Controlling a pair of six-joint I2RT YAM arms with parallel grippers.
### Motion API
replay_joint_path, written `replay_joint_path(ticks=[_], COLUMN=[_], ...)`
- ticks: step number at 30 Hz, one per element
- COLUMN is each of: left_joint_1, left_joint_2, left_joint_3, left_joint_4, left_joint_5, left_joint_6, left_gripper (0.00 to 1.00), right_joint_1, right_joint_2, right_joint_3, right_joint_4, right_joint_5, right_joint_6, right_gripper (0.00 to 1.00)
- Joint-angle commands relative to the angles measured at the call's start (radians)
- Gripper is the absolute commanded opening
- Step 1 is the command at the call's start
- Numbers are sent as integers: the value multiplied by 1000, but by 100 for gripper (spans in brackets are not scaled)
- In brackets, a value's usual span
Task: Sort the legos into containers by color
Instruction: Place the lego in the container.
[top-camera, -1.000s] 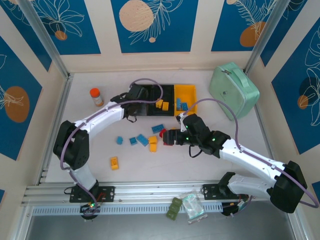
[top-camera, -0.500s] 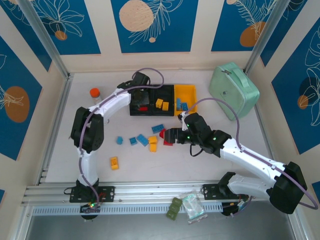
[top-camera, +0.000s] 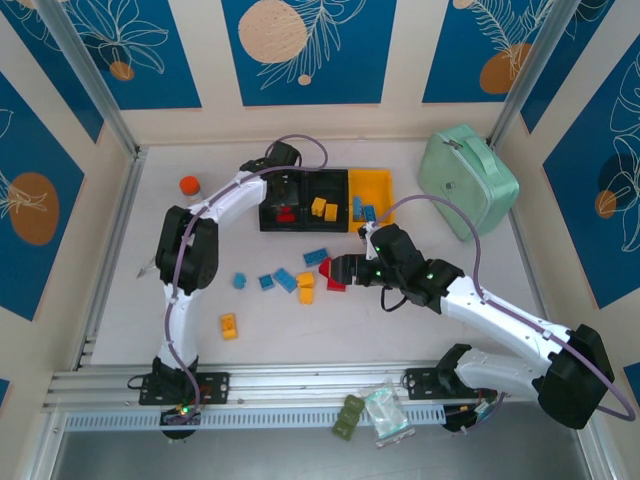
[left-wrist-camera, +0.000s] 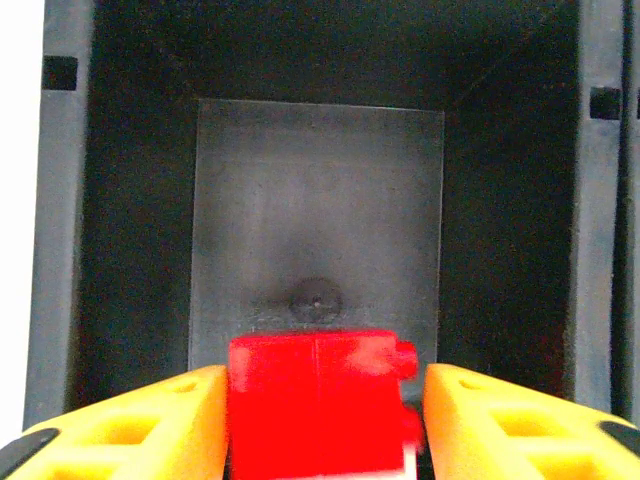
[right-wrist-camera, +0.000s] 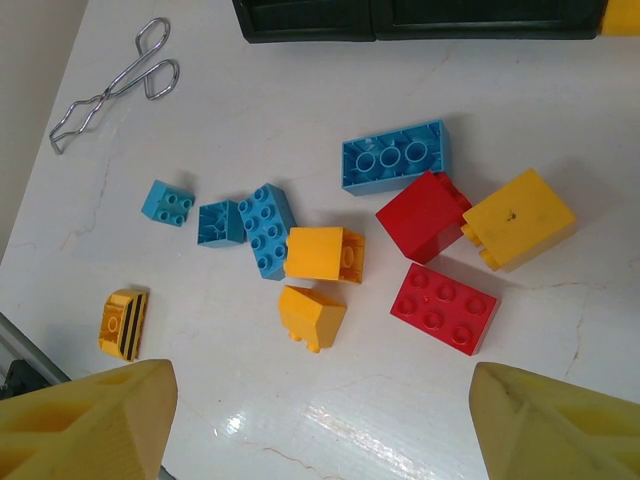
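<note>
My left gripper (left-wrist-camera: 322, 420) hangs over the left black bin (left-wrist-camera: 130, 200) of the containers (top-camera: 268, 226). A blurred red lego (left-wrist-camera: 315, 400) sits between its yellow fingers, with a gap on the right side, so the jaws are open. That red lego (top-camera: 285, 214) lies low in the same bin. The middle black bin holds yellow legos (top-camera: 324, 209) and the yellow bin (top-camera: 378, 180) holds blue ones (top-camera: 363, 208). My right gripper (right-wrist-camera: 320, 420) is open and empty above loose legos: two red (right-wrist-camera: 443, 308), three yellow (right-wrist-camera: 322, 253) and several blue (right-wrist-camera: 394, 157).
An orange-capped bottle (top-camera: 189, 185) stands left of the bins. The mint-green case (top-camera: 467, 180) sits at the back right. A metal wire clip (right-wrist-camera: 115, 85) lies at the table's left side, and a yellow striped lego (top-camera: 228, 326) lies apart at the near left.
The left arm has come lower over the left black bin. Its jaws have widened around the red lego. The right arm has stayed put.
</note>
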Motion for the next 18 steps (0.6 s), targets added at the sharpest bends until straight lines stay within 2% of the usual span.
replay_joint_path(ticks=[1,6,18], left_joint_1=[7,5,-18], left_joint_2=[-8,-67,-359], left_joint_3=[34,-8,-324], left_joint_4=[-30,-27,22], left_joint_5=[3,18,86], left_joint_6=[11,17,30], left_gripper=[56,57,58], right_joint_1=[-4,-4,-3], right_joint_2=[-15,-14,-21], right_joint_3=[2,0,4], right_joint_4=[-7,-1,-39], right_joint_5=[-7,-12,-9], right_joint_6=[11,14,19], right_gripper=[77,77,77])
